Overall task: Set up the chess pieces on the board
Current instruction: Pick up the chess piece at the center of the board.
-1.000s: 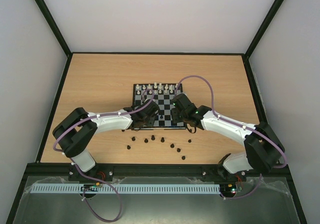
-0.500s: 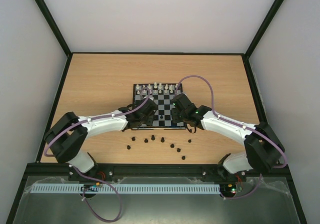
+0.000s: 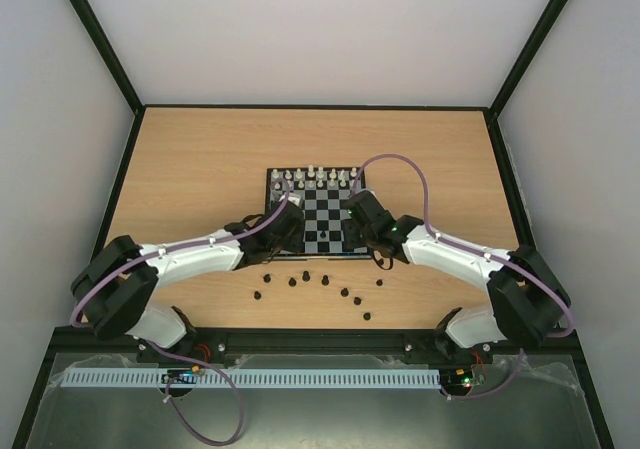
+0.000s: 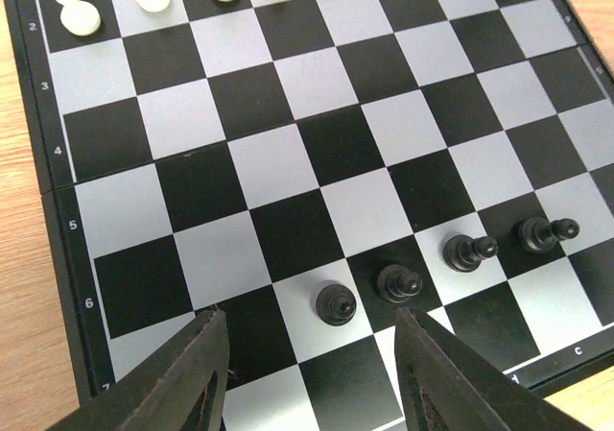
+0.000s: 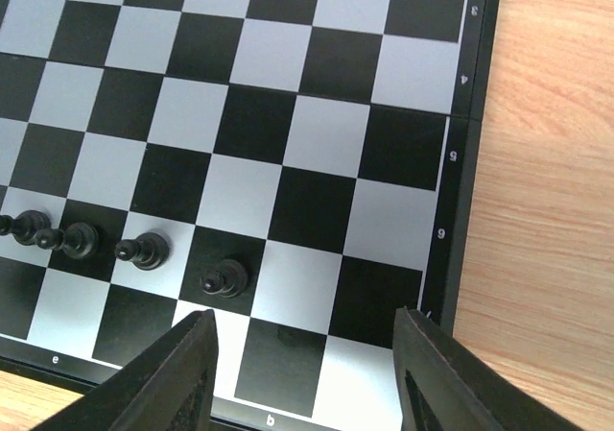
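The board (image 3: 322, 212) lies mid-table, with white pieces (image 3: 314, 177) along its far rows. In the left wrist view a row of black chess pieces (image 4: 398, 283) stands near the board's (image 4: 288, 85) near edge. My left gripper (image 4: 309, 340) is open just behind the leftmost pawn (image 4: 336, 303), touching nothing. The right wrist view shows the same row (image 5: 144, 251). My right gripper (image 5: 304, 330) is open over bare squares beside the end pawn (image 5: 224, 278). From above, the left gripper (image 3: 285, 227) and right gripper (image 3: 360, 227) hover over the board's near half.
Several loose black pieces (image 3: 325, 279) lie scattered on the wooden table (image 3: 200, 169) between the board and the arm bases. Black-framed walls (image 3: 125, 169) close the table in on the left, right and back.
My left arm's elbow has swung down and to the left, and its gripper has drawn back a little toward the board's near-left corner. The right arm has barely moved.
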### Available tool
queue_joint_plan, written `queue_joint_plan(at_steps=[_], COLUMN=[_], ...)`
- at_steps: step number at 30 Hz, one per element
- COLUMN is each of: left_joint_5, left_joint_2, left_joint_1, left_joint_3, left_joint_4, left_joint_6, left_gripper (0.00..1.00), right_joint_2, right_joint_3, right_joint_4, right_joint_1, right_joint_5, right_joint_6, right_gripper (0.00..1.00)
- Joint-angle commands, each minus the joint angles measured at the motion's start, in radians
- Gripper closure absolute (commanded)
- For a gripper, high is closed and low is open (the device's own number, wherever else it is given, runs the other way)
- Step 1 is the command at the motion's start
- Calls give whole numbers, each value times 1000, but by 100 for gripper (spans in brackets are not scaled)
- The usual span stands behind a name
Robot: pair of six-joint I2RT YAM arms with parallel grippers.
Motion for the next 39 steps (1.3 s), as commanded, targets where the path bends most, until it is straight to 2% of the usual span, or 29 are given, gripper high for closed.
queue_joint_plan(at_steps=[1,6,8,10,12,13,14,17,19,26,36,39], left_joint_5=[-34,-65,-73,-71,-68,-71,-78,-107,-117,-135,-190,-180], left_joint_2=[-71,-152,-181,-213,-253,-277,-299,-365,-399,-485,-495,-499], left_joint_1=[2,2,1,2,1,1,1,1,0,-4,-4,-4], left_joint_3=[-35,-82,-91,-100,-114,-121,-128,-151,-165,-188,-190,-193], left_joint_4=[62,80,79,79,80,80,79,79,82,69,42,45], left_joint_6=[21,27,29,28,28,28,27,18,7,-42,-69,-77], left_gripper=[48,45,44,42,40,38,33,19,2,1,1,1], right_joint_2=[-7,-84,-118,-135,-151,-162,-173,-211,-245,-321,-164,-144], right_joint_3=[-14,-44,-65,-77,-82,-81,-75,-45,-27,26,69,105], right_joint_4=[6,40,56,62,53,45,32,-38,-85,-182,-193,-260], right_joint_1=[-3,8,12,15,19,19,19,19,19,19,19,18], right_joint_5=[-1,-46,-56,-77,-71,-63,-57,-37,-13,30,79,98], right_joint_6=[51,66,74,82,86,87,87,86,85,74,104,127], right_gripper=[48,43,34,30,18,3,1,1,1,1,1,1])
